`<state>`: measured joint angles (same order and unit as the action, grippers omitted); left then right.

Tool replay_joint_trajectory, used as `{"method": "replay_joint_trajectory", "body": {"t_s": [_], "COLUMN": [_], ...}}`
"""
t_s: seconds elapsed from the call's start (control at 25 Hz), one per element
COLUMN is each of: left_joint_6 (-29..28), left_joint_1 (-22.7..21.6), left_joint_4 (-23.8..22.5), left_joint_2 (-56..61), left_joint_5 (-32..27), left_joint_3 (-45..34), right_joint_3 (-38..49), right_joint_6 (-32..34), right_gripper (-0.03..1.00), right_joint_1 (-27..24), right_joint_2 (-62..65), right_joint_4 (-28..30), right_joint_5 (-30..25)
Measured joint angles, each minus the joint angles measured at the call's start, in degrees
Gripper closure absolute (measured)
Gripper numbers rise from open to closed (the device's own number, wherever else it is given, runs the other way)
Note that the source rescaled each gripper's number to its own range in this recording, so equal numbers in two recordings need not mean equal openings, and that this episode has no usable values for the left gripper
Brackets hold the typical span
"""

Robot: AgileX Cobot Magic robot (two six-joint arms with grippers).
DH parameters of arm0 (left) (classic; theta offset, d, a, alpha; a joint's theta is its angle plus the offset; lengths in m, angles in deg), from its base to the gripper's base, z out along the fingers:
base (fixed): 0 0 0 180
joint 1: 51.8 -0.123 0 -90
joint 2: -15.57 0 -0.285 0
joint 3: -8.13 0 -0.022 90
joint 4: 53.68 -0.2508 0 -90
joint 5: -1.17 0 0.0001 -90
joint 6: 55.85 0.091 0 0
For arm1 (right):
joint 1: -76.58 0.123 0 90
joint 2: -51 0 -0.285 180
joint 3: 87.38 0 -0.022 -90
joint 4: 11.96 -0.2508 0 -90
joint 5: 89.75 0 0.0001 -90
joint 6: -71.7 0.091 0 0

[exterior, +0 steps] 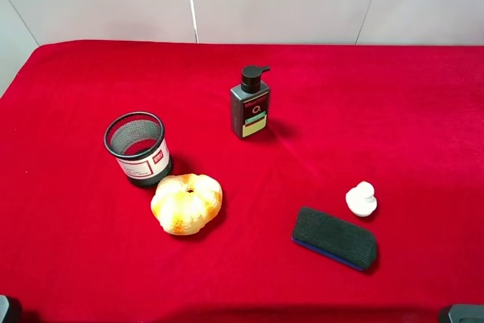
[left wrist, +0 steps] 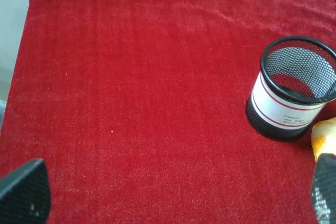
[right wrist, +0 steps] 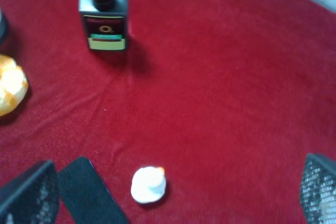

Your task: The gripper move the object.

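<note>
The black wire-mesh pen cup (exterior: 137,148) with a white label and small red mark stands upright on the red cloth at the left. It also shows in the left wrist view (left wrist: 292,91), empty inside. My left gripper (left wrist: 173,195) is open and empty, well short of the cup, with only its two fingertips (left wrist: 23,191) showing. My right gripper (right wrist: 176,192) is open and empty, its fingertips (right wrist: 319,188) spread wide above a small white duck. In the exterior high view only dark bits of the arms show at the bottom corners.
A dark pump bottle (exterior: 250,104) stands at the centre back. An orange pumpkin-shaped object (exterior: 186,203) lies right beside the cup. A white duck (exterior: 361,199) and a black eraser (exterior: 335,237) lie at the front right. The red cloth (exterior: 378,111) covers the table.
</note>
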<state>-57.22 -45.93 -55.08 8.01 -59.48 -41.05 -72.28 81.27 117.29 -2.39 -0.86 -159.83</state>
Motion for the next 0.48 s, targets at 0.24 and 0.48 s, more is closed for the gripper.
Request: {"method": "replay_joint_trajectory", "body": {"t_s": [0.24, 0.48], "left_joint_6": [0.0, 0.0], "left_joint_1": [0.0, 0.0], "left_joint_4": [0.0, 0.0], "left_joint_2": [0.0, 0.0], "left_joint_5": [0.0, 0.0], "left_joint_3": [0.0, 0.0], "right_joint_3": [7.8, 15.2], "right_joint_6": [0.2, 0.2], "right_gripper": [-0.03, -0.03], "right_joint_1": [-11.9, -21.5], "right_joint_2": [7.3, 15.3], "right_joint_4": [-5.8, -7.6], "right_joint_5": [0.0, 1.7]}}
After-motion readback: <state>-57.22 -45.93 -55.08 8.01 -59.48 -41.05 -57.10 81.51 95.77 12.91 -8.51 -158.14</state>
